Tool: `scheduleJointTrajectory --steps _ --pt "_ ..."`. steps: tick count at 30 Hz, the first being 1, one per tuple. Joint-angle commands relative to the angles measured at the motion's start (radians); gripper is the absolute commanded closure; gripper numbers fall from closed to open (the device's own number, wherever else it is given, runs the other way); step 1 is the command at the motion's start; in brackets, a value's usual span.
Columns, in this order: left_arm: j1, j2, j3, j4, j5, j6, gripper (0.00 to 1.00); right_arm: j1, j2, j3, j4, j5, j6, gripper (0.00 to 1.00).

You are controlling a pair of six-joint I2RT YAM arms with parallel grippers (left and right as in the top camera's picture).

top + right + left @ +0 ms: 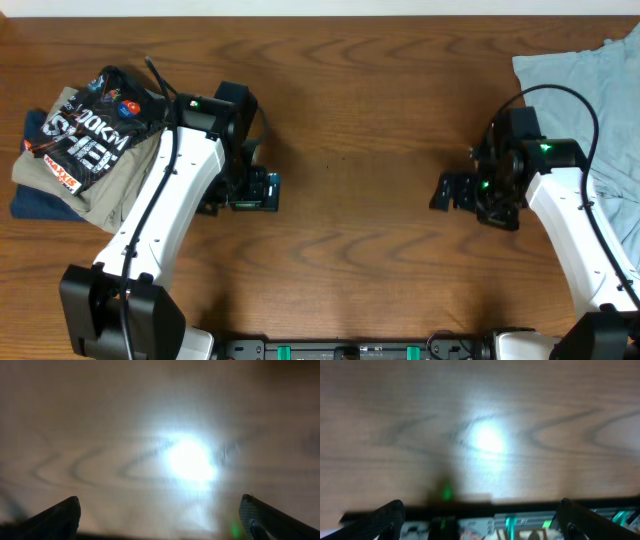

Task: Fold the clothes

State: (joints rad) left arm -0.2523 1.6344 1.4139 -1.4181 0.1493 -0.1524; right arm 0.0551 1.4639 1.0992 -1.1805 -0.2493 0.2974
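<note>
The clothes, a black jersey [92, 135] with white "100KM" lettering, lie folded at the far left on top of a pile. My left gripper [245, 192] hangs over bare wood to the right of that pile. In the left wrist view the left gripper [480, 512] is open, its dark fingertips [387, 515] wide apart with only blurred table between them. My right gripper [448, 191] is over the table right of centre. The right wrist view shows the right gripper [160, 510] open too, over wood with a bright glare and nothing in it.
Under the jersey lie folded khaki trousers [105, 198] and a dark blue cloth [35, 205]. A light-blue shirt [590, 85] lies crumpled at the back right, partly under the right arm. The table's front edge and the arms' base rail [530, 522] show in the left wrist view.
</note>
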Motion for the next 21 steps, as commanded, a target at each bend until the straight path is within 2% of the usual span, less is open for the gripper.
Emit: scheduleJointTrajectory --steps 1,6,10,13,14,17,21 --pt "0.000 -0.033 -0.018 -0.013 -0.037 0.011 0.02 -0.005 -0.012 0.000 -0.049 0.044 -0.040 0.04" --pt "-0.002 -0.192 -0.093 0.022 -0.039 -0.029 0.02 0.020 -0.064 -0.011 -0.078 0.062 -0.033 0.11" --pt "-0.003 -0.415 -0.211 0.151 -0.038 -0.043 0.02 0.071 -0.223 -0.082 0.036 0.130 0.035 0.12" --pt "-0.019 -0.686 -0.371 0.327 -0.040 -0.039 0.02 0.144 -0.413 -0.170 0.149 0.245 0.101 0.07" --pt "-0.027 -0.772 -0.419 0.369 -0.051 -0.041 0.02 0.170 -0.472 -0.198 0.174 0.299 0.128 0.01" --pt "-0.035 -1.020 -0.546 0.448 -0.089 -0.040 0.02 0.229 -0.645 -0.272 0.248 0.427 0.162 0.01" --pt "-0.035 -1.287 -0.622 0.512 -0.109 -0.040 0.02 0.240 -0.810 -0.306 0.262 0.429 0.162 0.01"
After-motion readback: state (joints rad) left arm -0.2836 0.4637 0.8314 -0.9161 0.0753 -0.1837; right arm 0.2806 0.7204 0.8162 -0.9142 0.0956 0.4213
